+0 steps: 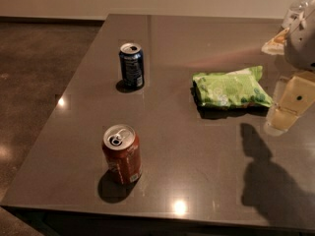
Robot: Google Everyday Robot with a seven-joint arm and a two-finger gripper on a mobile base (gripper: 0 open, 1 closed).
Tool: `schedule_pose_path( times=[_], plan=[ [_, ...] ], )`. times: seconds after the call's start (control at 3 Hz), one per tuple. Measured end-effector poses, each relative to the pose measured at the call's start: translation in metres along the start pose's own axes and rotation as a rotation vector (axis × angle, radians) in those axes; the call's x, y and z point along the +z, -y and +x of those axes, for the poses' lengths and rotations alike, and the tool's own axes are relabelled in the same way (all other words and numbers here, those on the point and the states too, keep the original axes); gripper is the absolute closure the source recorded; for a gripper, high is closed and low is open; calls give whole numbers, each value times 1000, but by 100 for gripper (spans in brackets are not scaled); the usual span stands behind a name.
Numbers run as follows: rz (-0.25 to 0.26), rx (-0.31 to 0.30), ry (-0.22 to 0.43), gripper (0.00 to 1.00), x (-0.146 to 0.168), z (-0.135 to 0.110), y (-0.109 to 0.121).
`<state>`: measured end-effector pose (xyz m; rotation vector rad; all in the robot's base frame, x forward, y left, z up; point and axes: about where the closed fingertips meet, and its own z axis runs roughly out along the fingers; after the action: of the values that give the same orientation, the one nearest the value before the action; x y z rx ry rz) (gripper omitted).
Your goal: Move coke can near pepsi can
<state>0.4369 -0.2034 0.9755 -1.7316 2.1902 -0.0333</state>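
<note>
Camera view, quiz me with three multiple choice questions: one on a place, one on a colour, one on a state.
1. Where is the gripper? A) far left B) right of the green bag, over the table C) front centre
2. The pepsi can is: A) red B) dark blue C) green
3. The coke can is: A) upright B) on its side C) lifted
Answers: 1 B, it hangs by the bag; 2 B, blue body; 3 A, silver top faces up.
</note>
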Motion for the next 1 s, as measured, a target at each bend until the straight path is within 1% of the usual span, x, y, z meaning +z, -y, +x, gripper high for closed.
schedule_pose_path(
  times=[0.33, 0.67, 1.0],
  plan=[
    [-54, -24, 106, 0, 14, -24, -13],
    [-99, -72, 233, 0, 29, -58, -36],
    [-143, -136, 332, 0, 42, -92, -64]
  ],
)
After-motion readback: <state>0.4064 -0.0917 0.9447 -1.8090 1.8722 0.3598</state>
